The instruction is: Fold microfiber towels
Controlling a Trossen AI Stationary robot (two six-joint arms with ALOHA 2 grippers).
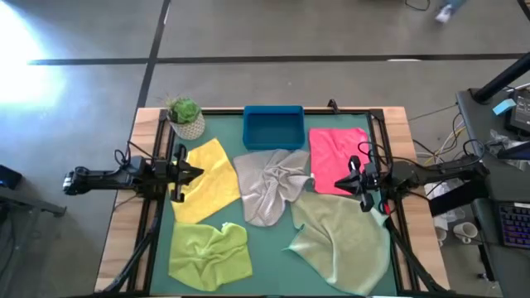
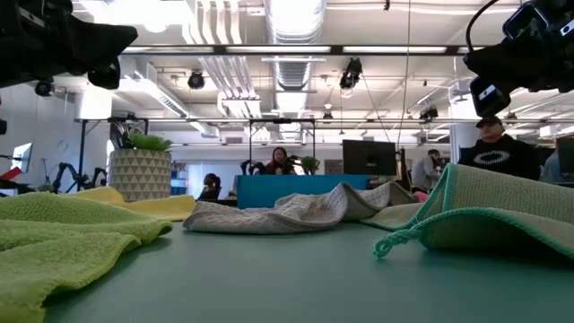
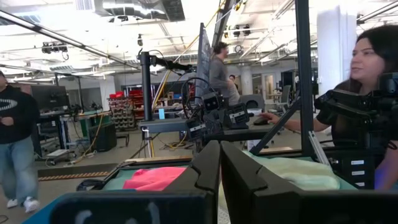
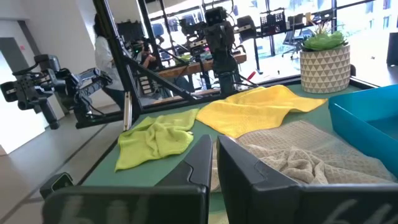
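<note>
Five soft square microfiber towels [image 1: 267, 186] lie crumpled across the green desk [image 1: 273, 257], none folded. Left claw [image 1: 195, 173] and right claw [image 1: 345, 177] hover closed, empty. Best start: flatten one towel, pinch adjacent corners.

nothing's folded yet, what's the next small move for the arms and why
Probably open the right claw and lower it to the hot pink microfiber towel just below it. Both claws are shut and hover above the green table, the left claw over the yellow microfiber towel, and all five cloths lie loose and unfolded, so a first grasp looks due.
</note>
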